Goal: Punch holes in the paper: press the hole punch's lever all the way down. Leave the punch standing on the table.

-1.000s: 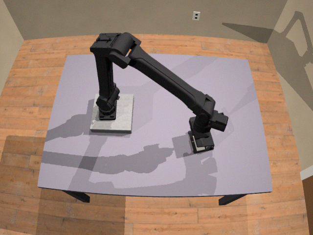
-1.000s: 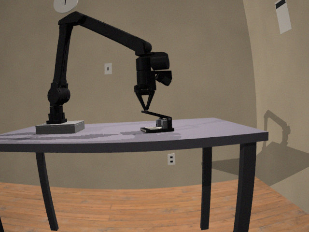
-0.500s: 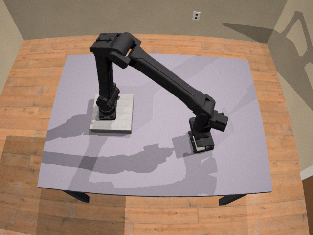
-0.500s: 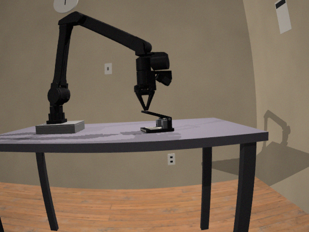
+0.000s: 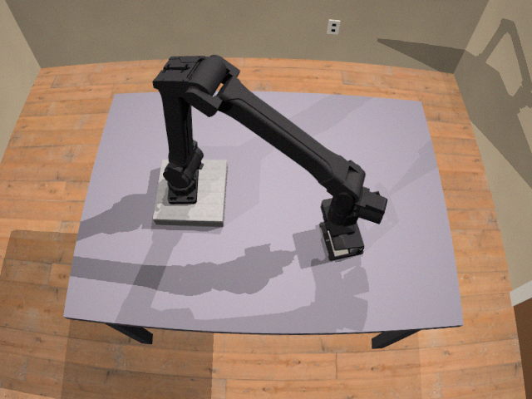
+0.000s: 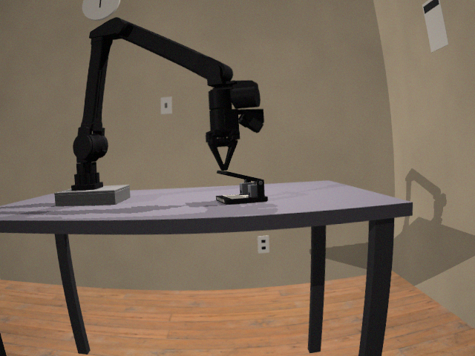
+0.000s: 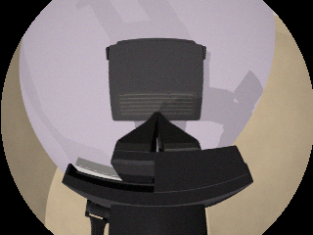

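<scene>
Hovering over the hole punch's raised lever with fingers pinched together and nothing held.

The gripper point(image 6: 223, 167) points straight down, its closed tips meeting in a point right at the free end of the lever point(image 6: 238, 176); whether they touch it cannot be told. The lever slopes upward from its hinge, not pressed down. The hole punch point(image 6: 242, 192) stands upright on the desk point(image 6: 326, 202), toward the right edge and nearer the front than the back, with a pale sheet of paper point(image 5: 337, 248) in its base. The arm's grey base plate point(image 5: 210, 214) sits well apart, toward the left edge.
</scene>
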Tool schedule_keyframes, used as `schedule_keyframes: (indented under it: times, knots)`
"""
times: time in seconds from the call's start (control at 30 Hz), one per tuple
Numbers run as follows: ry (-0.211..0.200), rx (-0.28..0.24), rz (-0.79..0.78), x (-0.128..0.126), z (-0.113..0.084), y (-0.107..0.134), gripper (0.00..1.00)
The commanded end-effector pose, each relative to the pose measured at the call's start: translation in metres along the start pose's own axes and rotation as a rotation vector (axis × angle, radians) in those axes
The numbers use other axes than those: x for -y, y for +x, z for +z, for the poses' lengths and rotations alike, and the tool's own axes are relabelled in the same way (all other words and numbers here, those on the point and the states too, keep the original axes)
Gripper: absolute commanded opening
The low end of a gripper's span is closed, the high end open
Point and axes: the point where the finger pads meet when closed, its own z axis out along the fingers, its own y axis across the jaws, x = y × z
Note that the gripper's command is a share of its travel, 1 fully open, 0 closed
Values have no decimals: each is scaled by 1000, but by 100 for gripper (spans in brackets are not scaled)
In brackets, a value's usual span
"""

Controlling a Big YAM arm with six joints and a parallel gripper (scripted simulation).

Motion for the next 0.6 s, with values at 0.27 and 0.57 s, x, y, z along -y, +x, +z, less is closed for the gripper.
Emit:
schedule_keyframes:
  times: [0.27,0.57]
  knots:
    - [-11,-14,-3,0,24,7,0]
    - [-11,-14,-4,-1,24,7,0]
